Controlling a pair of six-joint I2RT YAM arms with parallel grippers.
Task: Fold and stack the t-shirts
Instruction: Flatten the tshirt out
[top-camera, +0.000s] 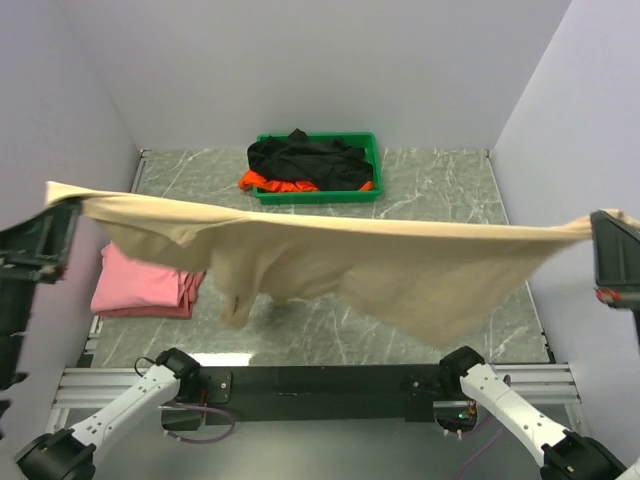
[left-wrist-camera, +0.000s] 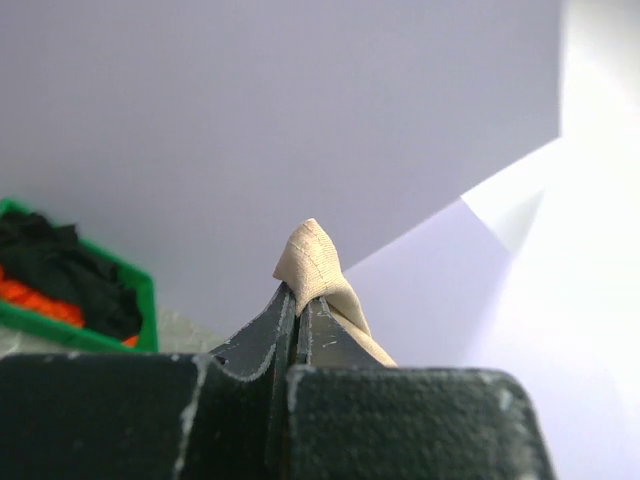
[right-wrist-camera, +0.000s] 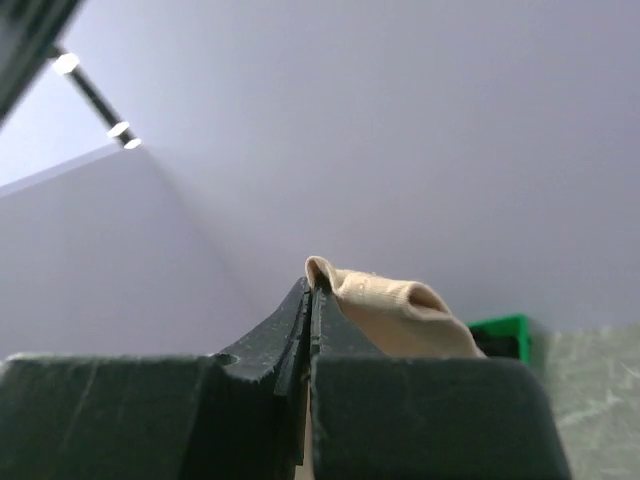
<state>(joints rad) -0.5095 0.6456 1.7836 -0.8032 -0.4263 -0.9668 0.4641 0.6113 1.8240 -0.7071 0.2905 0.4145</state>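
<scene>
The large beige cotton t-shirt (top-camera: 400, 270) looks light and thoroughly limp. Stretched between the 2 arms, its top edge pulls into a near-straight line while the rest sags in loose folds. It will likely drape and crease wherever it is unsupported, and cloth this thin may slip from a narrow pinch if tugged hard. The sensible holds are the 2 far ends of that taut edge, which is where it is taken now. The left gripper (left-wrist-camera: 300, 296) is clenched on a small bunched tuft of the beige cloth. The right gripper (right-wrist-camera: 312, 290) is likewise clamped on a rolled, hem-like edge.

The shirt hangs in the air above the grey marbled table (top-camera: 440, 180); whether its lowest folds touch the surface I cannot tell. It is plain, matte and unprinted. Beneath its left end lies a folded pink t-shirt (top-camera: 140, 285). A black t-shirt (top-camera: 310, 158) and a bright orange t-shirt (top-camera: 262, 183) sit crumpled in the green plastic tray (top-camera: 318, 197) at the back.
</scene>
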